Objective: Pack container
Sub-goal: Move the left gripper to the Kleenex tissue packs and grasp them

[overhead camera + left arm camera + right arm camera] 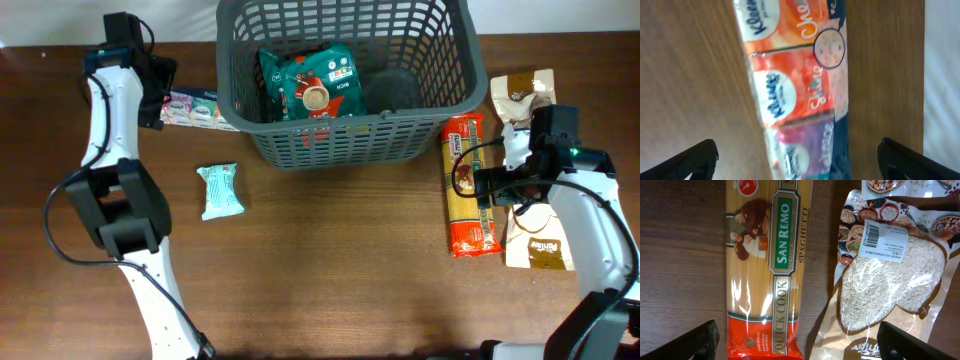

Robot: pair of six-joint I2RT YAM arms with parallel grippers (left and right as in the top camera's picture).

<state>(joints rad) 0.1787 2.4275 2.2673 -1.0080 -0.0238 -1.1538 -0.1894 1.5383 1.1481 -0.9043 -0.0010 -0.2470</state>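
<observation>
Left claw: left gripper [797,156] is spread as wide as it goes and holds nothing, with a dark fingertip at each lower corner of its wrist view.
Under it: the tissue pack [795,100] lies lengthwise between the jaws on the table [330,260], just left of the basket.
Right claw: right gripper [797,336] is equally wide and empty, poised over the gap between the spaghetti packet [770,270] and the rice pouch [890,280].
Container: the container [340,140] sits at the far middle of the table, between the two arms, with a green coffee bag [310,85] already inside.
Step in hand: looks like lining up a pick, and both arms have a candidate.
Next move calls for: a descent straddling the tissue pack across its narrow width, closing, then a lift over the basket's near-left wall.
Waiting: a small teal packet [220,190] lies alone on the wood, well apart from both claws.
Hard to make out: the left wrist view is blurred, so height above the pack cannot be told. The basket hides the pack's far end from overhead, and the right arm covers part of the pouches.
</observation>
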